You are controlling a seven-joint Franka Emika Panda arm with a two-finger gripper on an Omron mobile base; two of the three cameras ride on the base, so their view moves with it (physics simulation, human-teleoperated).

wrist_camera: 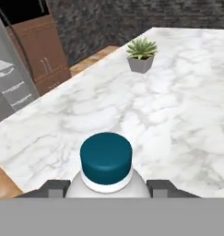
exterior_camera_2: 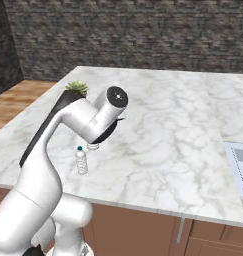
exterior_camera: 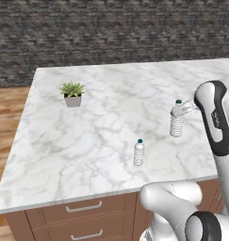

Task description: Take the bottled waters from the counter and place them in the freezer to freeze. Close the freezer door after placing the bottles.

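Two clear ribbed bottled waters with teal caps are on the white marble counter [exterior_camera: 87, 141]. One bottle [exterior_camera: 176, 124] is upright near the counter's right side, and my gripper [exterior_camera: 177, 113] is shut on its upper body. In the hand view its teal cap [wrist_camera: 106, 156] rises between my gripper's two dark fingertips [wrist_camera: 53, 188]. I cannot tell whether this bottle is off the marble. The other bottle [exterior_camera: 139, 153] stands free near the front edge, also seen beside my arm [exterior_camera_2: 81, 161]. A slice of the grey freezer [wrist_camera: 2, 60] shows at the far left.
A small potted plant [exterior_camera: 72, 94] stands at the counter's back left, also ahead of the hand [wrist_camera: 141, 55]. Brown drawers with silver handles [exterior_camera: 83, 207] run under the front edge. A pale flat panel [exterior_camera_2: 240, 167] lies at the counter's right. Brown cabinets [wrist_camera: 39, 50] stand beside the freezer.
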